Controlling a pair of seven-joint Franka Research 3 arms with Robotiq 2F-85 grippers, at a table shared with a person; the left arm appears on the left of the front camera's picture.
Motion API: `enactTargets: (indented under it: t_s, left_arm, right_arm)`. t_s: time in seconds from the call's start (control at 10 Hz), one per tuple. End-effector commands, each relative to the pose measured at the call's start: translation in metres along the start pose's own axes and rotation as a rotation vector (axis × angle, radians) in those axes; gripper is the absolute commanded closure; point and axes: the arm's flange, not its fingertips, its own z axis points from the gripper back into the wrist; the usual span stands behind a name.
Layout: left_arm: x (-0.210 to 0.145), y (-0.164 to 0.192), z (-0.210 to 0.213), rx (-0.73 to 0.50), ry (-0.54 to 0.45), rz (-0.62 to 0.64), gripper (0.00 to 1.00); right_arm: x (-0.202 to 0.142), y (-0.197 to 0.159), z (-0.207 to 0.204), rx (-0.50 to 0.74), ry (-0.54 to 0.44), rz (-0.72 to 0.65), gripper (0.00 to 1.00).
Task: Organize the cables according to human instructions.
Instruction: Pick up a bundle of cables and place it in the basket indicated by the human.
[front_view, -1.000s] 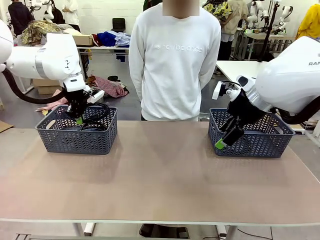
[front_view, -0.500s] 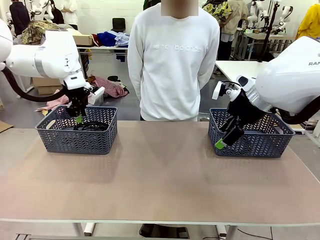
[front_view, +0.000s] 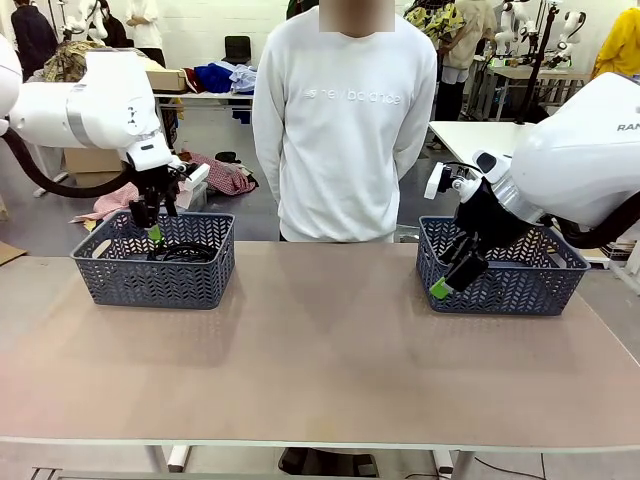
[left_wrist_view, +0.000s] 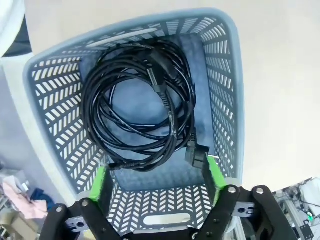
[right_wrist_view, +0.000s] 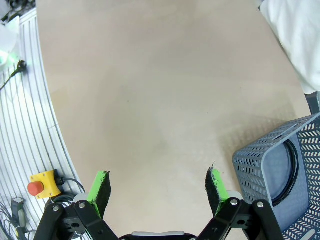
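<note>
Coiled black cables (left_wrist_view: 140, 107) lie on the floor of the grey left basket (left_wrist_view: 227, 100), their plug ends showing. In the front view the cables (front_view: 185, 251) sit low inside this basket (front_view: 155, 275). My left gripper (front_view: 152, 230) hangs open just above the basket's back part, holding nothing; its green pads (left_wrist_view: 100, 182) stand wide apart over the near basket wall. My right gripper (front_view: 446, 283) is open and empty beside the left front corner of the grey right basket (front_view: 510, 275), pointing down at the bare table (right_wrist_view: 150, 100).
A person in a white sweatshirt (front_view: 345, 120) stands at the far table edge between the baskets, hands behind the back. The right basket's corner (right_wrist_view: 280, 190) shows in the right wrist view. A red stop button (right_wrist_view: 34, 188) lies below the table edge.
My left gripper has opened and let the cable coil drop into the left basket, then risen slightly. The right arm has not moved.
</note>
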Motion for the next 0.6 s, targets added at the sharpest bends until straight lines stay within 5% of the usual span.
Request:
enactTargets:
  t_s: [0.0,0.3,0.5]
  left_arm:
    - [-0.001,-0.006,0.004,0.004,-0.029,0.021,0.0]
    - [0.007,-0.015,-0.006,0.029,-0.11,0.035,0.0]
    - [0.002,-0.001,0.005,0.018,-0.018,0.013,0.0]
  right_arm:
    - [0.002,-0.001,0.001,-0.002,0.003,-0.004,0.0]
    - [0.002,-0.001,0.001,-0.002,0.003,-0.004,0.0]
    - [0.002,-0.001,0.001,-0.002,0.003,-0.004,0.0]
